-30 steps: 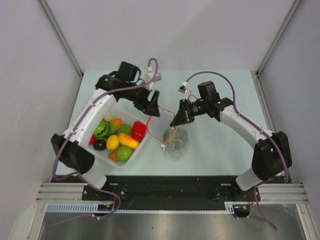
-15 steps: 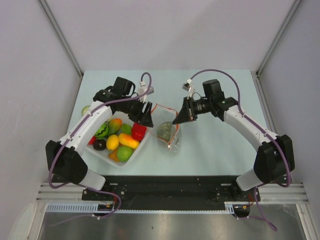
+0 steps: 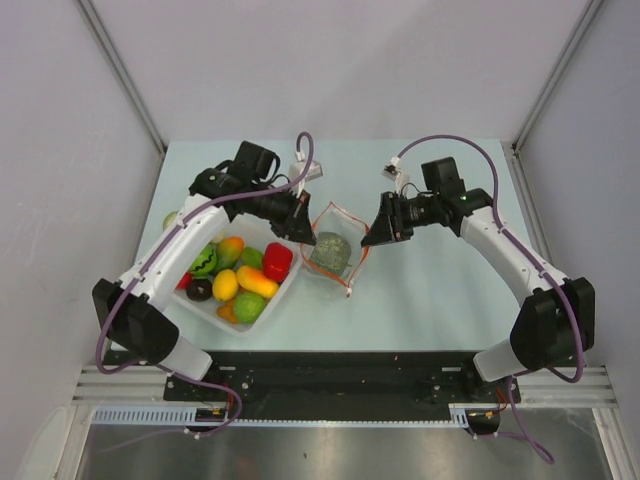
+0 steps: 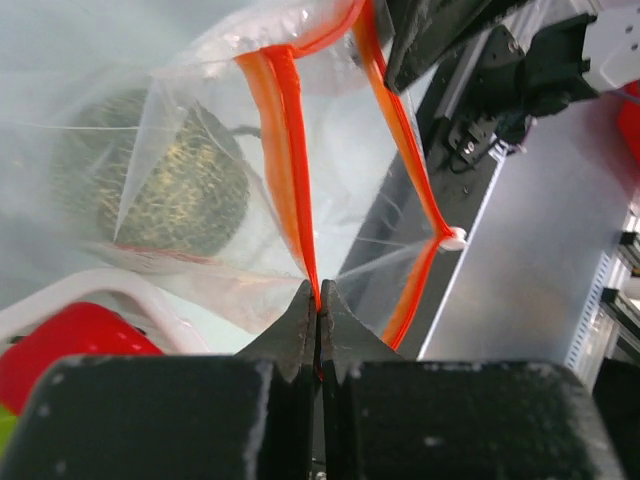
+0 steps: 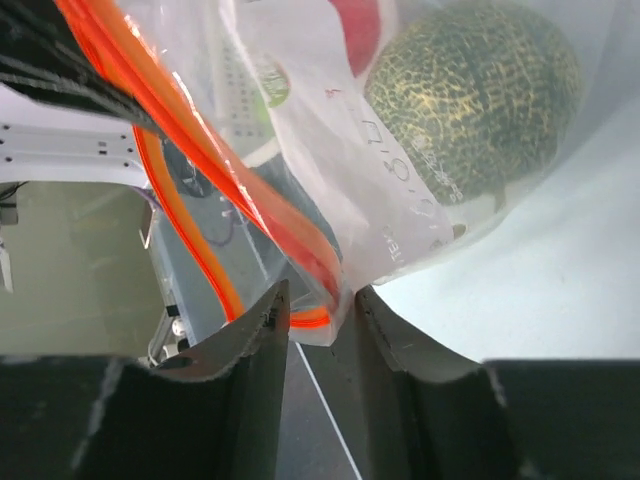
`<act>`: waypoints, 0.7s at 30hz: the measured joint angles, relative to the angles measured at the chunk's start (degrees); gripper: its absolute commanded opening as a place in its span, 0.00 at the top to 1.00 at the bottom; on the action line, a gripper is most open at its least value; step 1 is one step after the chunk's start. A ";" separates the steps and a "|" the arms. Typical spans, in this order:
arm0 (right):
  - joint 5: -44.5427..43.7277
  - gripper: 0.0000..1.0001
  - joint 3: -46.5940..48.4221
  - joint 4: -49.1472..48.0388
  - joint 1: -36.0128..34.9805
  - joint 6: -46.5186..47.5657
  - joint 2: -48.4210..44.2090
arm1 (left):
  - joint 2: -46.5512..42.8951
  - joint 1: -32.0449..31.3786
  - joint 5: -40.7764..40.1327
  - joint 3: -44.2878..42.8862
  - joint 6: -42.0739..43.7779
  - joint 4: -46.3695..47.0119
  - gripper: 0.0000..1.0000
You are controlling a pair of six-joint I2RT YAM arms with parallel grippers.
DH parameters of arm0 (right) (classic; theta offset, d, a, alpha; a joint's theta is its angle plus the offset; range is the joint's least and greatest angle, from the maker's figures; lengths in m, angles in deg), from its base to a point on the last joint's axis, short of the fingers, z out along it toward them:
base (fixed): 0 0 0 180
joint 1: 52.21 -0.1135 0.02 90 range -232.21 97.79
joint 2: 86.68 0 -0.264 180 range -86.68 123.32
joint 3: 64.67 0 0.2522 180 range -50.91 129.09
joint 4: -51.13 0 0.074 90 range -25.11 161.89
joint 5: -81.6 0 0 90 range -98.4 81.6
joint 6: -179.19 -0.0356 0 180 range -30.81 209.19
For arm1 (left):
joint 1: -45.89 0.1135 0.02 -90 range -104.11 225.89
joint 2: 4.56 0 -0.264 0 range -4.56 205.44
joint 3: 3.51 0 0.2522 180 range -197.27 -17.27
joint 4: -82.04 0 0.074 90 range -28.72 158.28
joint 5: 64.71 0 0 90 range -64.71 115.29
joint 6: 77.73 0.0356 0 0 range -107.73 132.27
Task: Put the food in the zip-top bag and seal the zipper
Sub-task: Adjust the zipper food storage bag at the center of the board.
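The zip-top bag [image 3: 333, 262] hangs between my two grippers, a little right of the tray. Inside it sits the food, a mottled grey-green ball [image 3: 328, 253] [image 4: 165, 180] [image 5: 475, 95]. My left gripper [image 3: 305, 238] [image 4: 318, 292] is shut on the orange-red zipper [image 4: 285, 150] at the bag's mouth. The zipper's two sides are spread apart, and its white end piece [image 4: 453, 238] shows at the far end. My right gripper [image 3: 372, 238] [image 5: 318, 295] stands open, with a corner of the bag loose between its fingers.
A clear tray [image 3: 290, 285] by the left arm holds several toy fruits, among them a red pepper [image 3: 277, 262] [image 4: 70, 345] and a green fruit [image 3: 249, 306]. A pale green piece [image 3: 170, 220] lies at the table's left edge.
My left gripper reached the bag and shut on the zipper strip. My right gripper, shut on the bag before, has parted its jaws. The bag stayed between the two grippers.
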 measured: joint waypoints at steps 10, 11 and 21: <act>-3.50 1.00 0.20 2.38 -0.13 1.46 -0.09 | 0.22 -0.92 0.76 2.91 -0.24 -0.20 0.88; -3.39 1.00 0.22 2.56 -0.09 1.46 -0.13 | 0.22 -0.72 0.46 2.91 -0.42 0.11 0.87; -2.56 1.00 -1.92 0.76 0.48 -0.90 -3.23 | -4.52 6.45 -6.78 6.19 -0.31 5.22 0.00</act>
